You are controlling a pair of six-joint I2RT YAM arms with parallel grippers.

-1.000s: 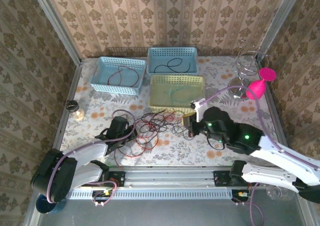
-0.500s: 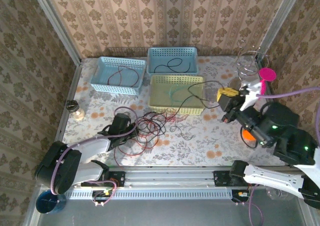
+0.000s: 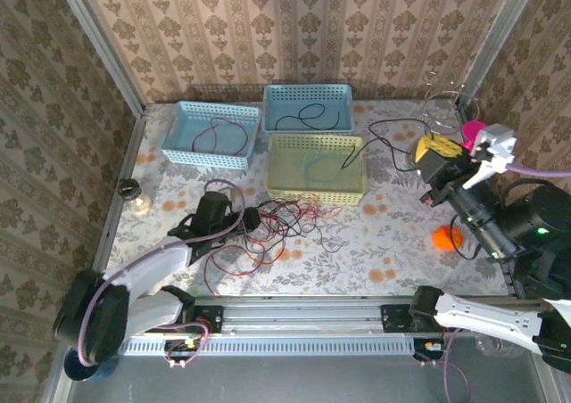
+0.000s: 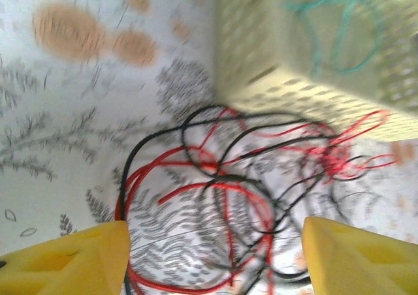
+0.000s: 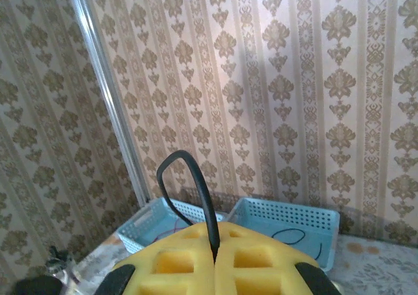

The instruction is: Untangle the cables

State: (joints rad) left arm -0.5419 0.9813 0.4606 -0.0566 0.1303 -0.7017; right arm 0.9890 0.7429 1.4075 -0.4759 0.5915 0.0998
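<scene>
My left end effector (image 4: 212, 259) is open, low over the red-and-black cable tangle (image 3: 272, 226) on the worktop (image 3: 375, 242), just in front of the yellow basket (image 3: 314, 192). My right end effector (image 5: 214, 259) is clamped on one black cable (image 5: 204, 200), up high at the right.

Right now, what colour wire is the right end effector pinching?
A black wire, best in the right wrist view.

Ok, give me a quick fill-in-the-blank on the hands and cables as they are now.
1. The gripped cable in the shut right hand is ___ in colour.
2. The left hand, above the tangle of red and black cables, is ___, gripping nothing.
3. The loose cable in the yellow basket is ___ in colour.

Missing words: black; open; green.
</scene>
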